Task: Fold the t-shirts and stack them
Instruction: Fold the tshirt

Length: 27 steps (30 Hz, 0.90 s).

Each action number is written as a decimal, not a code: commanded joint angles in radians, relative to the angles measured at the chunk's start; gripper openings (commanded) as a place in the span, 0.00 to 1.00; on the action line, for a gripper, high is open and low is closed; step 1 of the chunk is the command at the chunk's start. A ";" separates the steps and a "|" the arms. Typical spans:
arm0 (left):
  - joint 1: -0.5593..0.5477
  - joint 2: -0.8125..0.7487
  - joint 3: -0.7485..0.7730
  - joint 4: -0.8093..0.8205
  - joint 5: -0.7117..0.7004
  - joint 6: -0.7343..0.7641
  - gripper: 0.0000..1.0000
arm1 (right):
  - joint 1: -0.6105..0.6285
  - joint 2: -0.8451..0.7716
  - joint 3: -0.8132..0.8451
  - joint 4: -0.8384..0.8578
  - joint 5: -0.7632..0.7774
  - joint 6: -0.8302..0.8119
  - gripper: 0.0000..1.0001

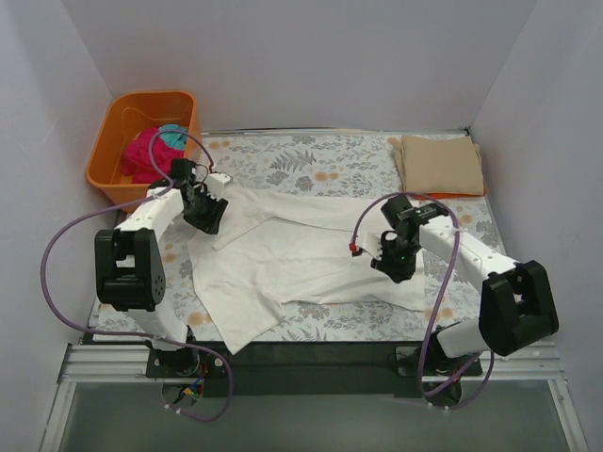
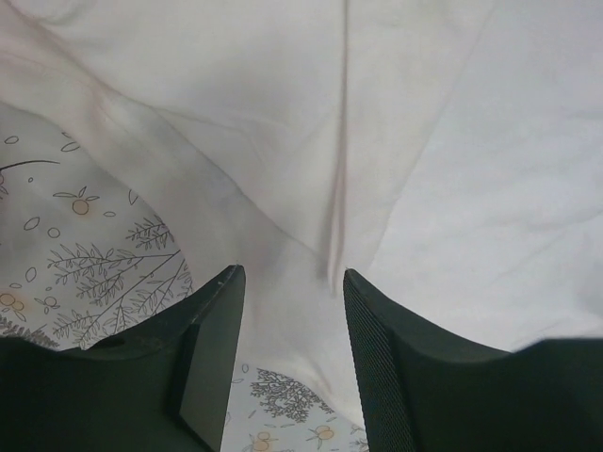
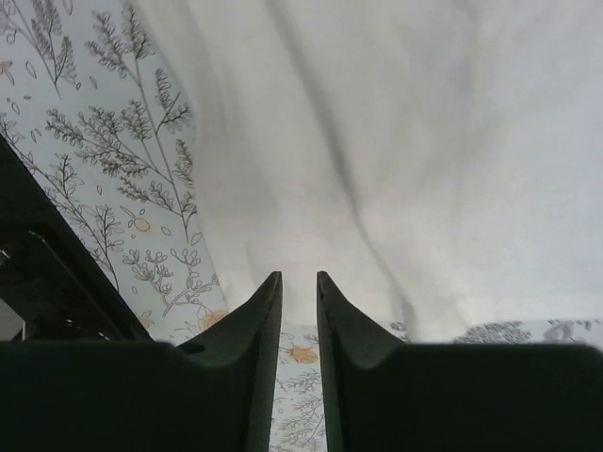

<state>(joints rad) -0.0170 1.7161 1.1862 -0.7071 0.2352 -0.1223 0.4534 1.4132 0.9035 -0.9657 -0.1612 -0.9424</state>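
A large white t-shirt (image 1: pixel 301 254) lies spread and creased on the floral table covering, with no black print showing. My left gripper (image 1: pixel 209 218) is open over its upper left part, near a fold. In the left wrist view the gripper (image 2: pixel 287 273) straddles a ridge of white cloth (image 2: pixel 424 141). My right gripper (image 1: pixel 396 268) is over the shirt's right part. In the right wrist view the gripper (image 3: pixel 299 275) has its jaws a narrow gap apart at the cloth's edge (image 3: pixel 424 141), gripping nothing. A folded tan t-shirt (image 1: pixel 441 165) lies at the back right. Magenta (image 1: pixel 141 155) and teal (image 1: pixel 172 137) shirts sit in the tub.
An orange plastic tub (image 1: pixel 105 155) stands at the back left corner. The floral table covering (image 1: pixel 311 160) shows bare behind the white shirt and in both wrist views (image 2: pixel 94 245) (image 3: pixel 85 122). Walls close in on three sides. Purple cables loop beside both arms.
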 commanded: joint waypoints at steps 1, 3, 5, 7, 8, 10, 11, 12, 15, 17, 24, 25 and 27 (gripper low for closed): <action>-0.014 -0.096 -0.022 -0.039 0.099 0.021 0.44 | -0.054 -0.016 0.133 -0.065 -0.087 0.026 0.26; -0.020 -0.086 -0.034 -0.019 0.104 0.001 0.44 | -0.067 0.045 0.170 -0.029 -0.074 0.091 0.27; -0.024 -0.069 -0.048 -0.012 0.115 -0.031 0.44 | -0.081 0.101 0.175 0.034 -0.025 0.117 0.26; -0.032 -0.070 -0.051 0.011 0.128 -0.052 0.44 | -0.094 0.180 0.181 0.088 0.003 0.148 0.26; -0.043 -0.073 -0.051 0.017 0.133 -0.071 0.45 | -0.111 0.203 0.186 0.102 0.008 0.160 0.24; -0.054 -0.076 -0.046 0.017 0.144 -0.083 0.45 | -0.131 0.257 0.219 0.131 0.000 0.191 0.22; -0.061 -0.082 -0.043 0.017 0.145 -0.100 0.46 | -0.151 0.268 0.233 0.131 -0.007 0.195 0.22; -0.063 -0.085 -0.036 0.017 0.151 -0.105 0.47 | -0.160 0.279 0.268 0.136 -0.011 0.197 0.21; -0.063 -0.081 -0.013 0.009 0.162 -0.123 0.50 | -0.199 0.299 0.340 0.139 -0.017 0.206 0.23; -0.064 -0.069 0.010 0.009 0.151 -0.126 0.50 | -0.222 0.316 0.417 0.136 -0.009 0.211 0.24; -0.066 -0.003 0.079 0.003 0.161 -0.145 0.59 | -0.263 0.424 0.540 0.137 0.046 0.234 0.34; -0.067 0.003 0.081 0.009 0.156 -0.151 0.59 | -0.262 0.440 0.545 0.137 0.052 0.235 0.34; -0.070 0.022 0.092 0.031 0.141 -0.161 0.59 | -0.263 0.487 0.558 0.142 0.058 0.244 0.34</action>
<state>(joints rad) -0.0818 1.7256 1.2469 -0.6952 0.3725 -0.2623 0.1902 1.8359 1.4384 -0.8112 -0.1253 -0.7231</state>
